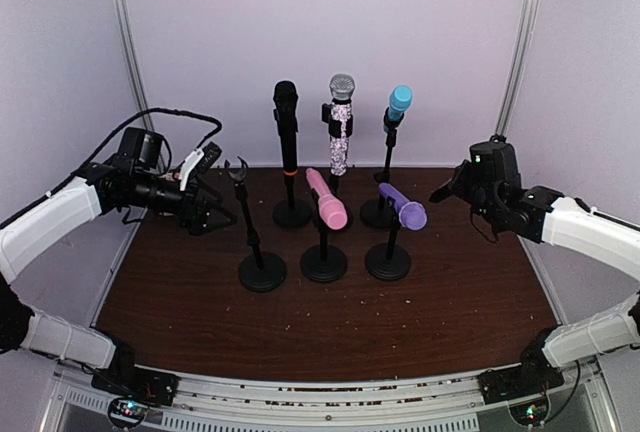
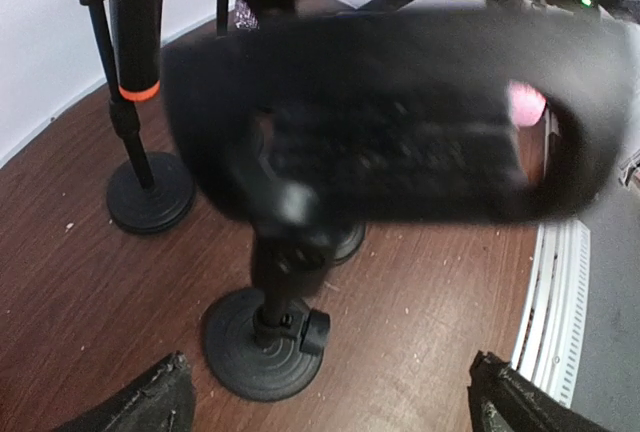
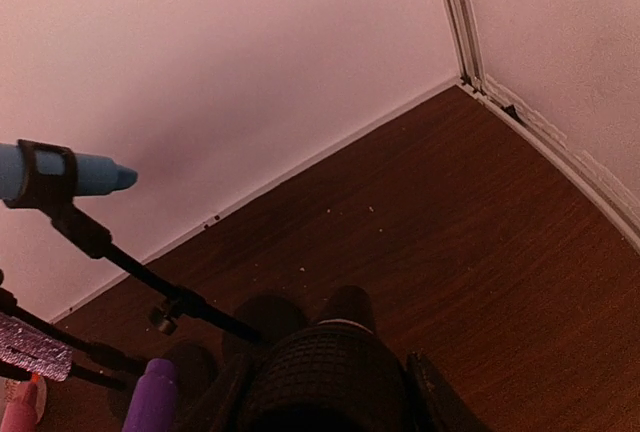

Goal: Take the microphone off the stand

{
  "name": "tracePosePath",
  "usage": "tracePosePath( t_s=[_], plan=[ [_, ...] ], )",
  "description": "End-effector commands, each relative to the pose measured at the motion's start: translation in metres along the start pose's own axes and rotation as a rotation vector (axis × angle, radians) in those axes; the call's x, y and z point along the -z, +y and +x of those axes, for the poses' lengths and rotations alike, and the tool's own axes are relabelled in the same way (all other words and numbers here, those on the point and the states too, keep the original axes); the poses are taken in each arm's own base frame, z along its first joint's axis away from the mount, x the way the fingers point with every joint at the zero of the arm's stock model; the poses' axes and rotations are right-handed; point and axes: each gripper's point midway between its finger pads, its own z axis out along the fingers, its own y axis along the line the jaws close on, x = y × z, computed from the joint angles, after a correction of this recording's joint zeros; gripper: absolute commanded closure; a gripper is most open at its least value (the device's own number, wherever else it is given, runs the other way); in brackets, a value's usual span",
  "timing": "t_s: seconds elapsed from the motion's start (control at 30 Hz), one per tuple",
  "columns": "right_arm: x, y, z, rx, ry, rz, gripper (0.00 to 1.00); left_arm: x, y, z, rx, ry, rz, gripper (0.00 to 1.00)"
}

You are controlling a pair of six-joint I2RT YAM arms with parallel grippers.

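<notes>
My right gripper is shut on a black microphone with a mesh head, held above the table at the right, clear of the stands. My left gripper is open beside the empty clip of the front-left stand. In the left wrist view the clip is blurred and close, its base below, and my fingertips are spread wide at the bottom corners. The other stands hold a black microphone with an orange ring, a glitter one, a blue one, a pink one and a purple one.
The stands cluster at the middle and back of the brown table. White walls close the back and sides, with a metal rail along the near edge. In the right wrist view the blue microphone's stand leans at the left.
</notes>
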Motion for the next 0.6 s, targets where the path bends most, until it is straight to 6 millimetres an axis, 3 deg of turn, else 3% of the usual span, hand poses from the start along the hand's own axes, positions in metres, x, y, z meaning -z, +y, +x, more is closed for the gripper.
tracePosePath(
  t_s=[0.0,0.37,0.57],
  plan=[
    [-0.036,-0.020,0.030,-0.165,0.188,0.019,1.00,0.016,-0.003,0.010,-0.055,0.055,-0.059,0.02],
    [-0.099,-0.090,0.090,-0.148,0.477,0.354,1.00,0.018,0.007,0.022,-0.054,0.060,-0.107,0.02],
    [-0.119,-0.118,0.119,-0.285,0.598,0.400,1.00,0.017,0.012,0.022,-0.054,0.058,-0.118,0.02]
  ],
)
